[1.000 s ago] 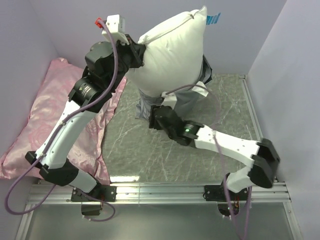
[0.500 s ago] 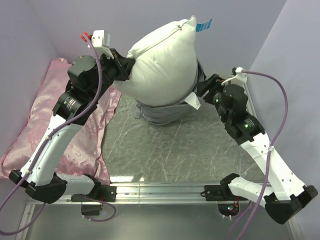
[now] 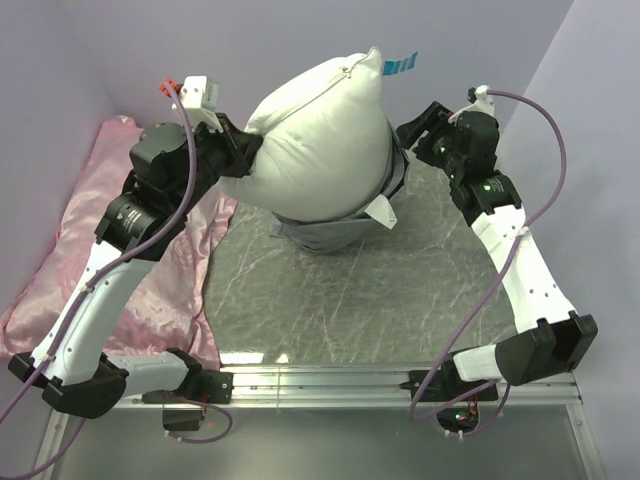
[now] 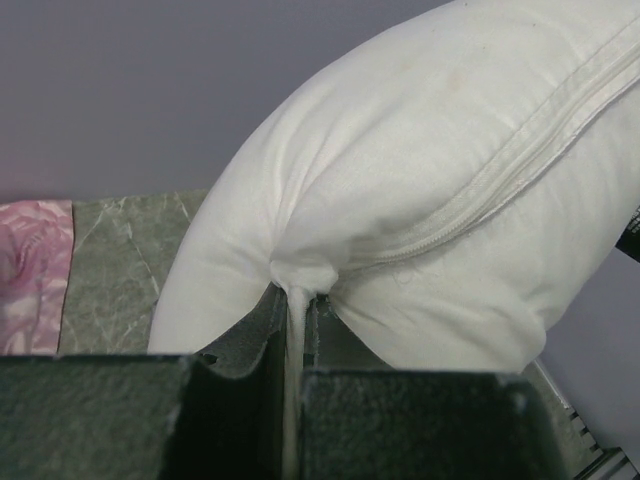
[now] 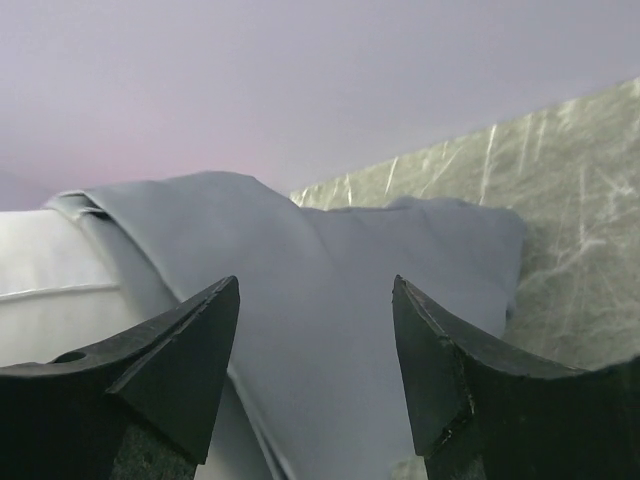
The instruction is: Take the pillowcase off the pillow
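Observation:
The white pillow [image 3: 320,145] hangs lifted above the table, its seam and blue tag [image 3: 400,66] at the top. My left gripper [image 3: 243,155] is shut on a pinch of the pillow's left corner, seen close up in the left wrist view [image 4: 296,300]. The silver-grey pillowcase [image 3: 330,232] is bunched round the pillow's lower end, resting on the table. It takes up the middle of the right wrist view [image 5: 330,300]. My right gripper [image 3: 412,133] is open and empty, held up to the right of the pillow, pointing at the pillowcase.
A larger pink rose-patterned pillow [image 3: 90,250] lies along the left wall. The marbled green table top [image 3: 350,300] runs to the metal rail at the near edge. Walls stand close at the back, left and right.
My right arm has swung from low at the front of the pillowcase up to the right of the pillow. My left gripper has shifted the pillow a little to the left.

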You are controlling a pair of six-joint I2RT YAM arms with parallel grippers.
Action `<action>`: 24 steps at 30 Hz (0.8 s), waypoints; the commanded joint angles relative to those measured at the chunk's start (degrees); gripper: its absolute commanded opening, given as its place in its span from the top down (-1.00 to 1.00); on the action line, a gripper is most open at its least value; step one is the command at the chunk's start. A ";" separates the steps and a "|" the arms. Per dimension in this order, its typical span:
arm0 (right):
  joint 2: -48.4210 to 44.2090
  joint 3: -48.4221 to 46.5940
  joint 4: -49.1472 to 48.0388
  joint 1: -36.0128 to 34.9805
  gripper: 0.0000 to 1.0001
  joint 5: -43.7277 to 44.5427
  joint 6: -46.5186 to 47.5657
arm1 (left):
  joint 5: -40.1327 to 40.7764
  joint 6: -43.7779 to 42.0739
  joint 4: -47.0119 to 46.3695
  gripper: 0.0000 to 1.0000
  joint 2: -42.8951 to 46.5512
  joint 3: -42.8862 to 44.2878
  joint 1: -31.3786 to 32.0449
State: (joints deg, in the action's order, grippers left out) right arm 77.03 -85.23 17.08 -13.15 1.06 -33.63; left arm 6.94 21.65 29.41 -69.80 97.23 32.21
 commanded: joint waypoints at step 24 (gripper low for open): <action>1.53 -4.59 -0.91 0.67 -0.40 -18.55 3.92 | 0.00 -5.92 8.99 0.99 0.19 -2.75 -0.83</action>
State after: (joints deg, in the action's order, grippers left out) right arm 76.66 -87.50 13.39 -12.80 -14.17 -32.05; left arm 6.70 18.02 31.79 -68.73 94.98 31.88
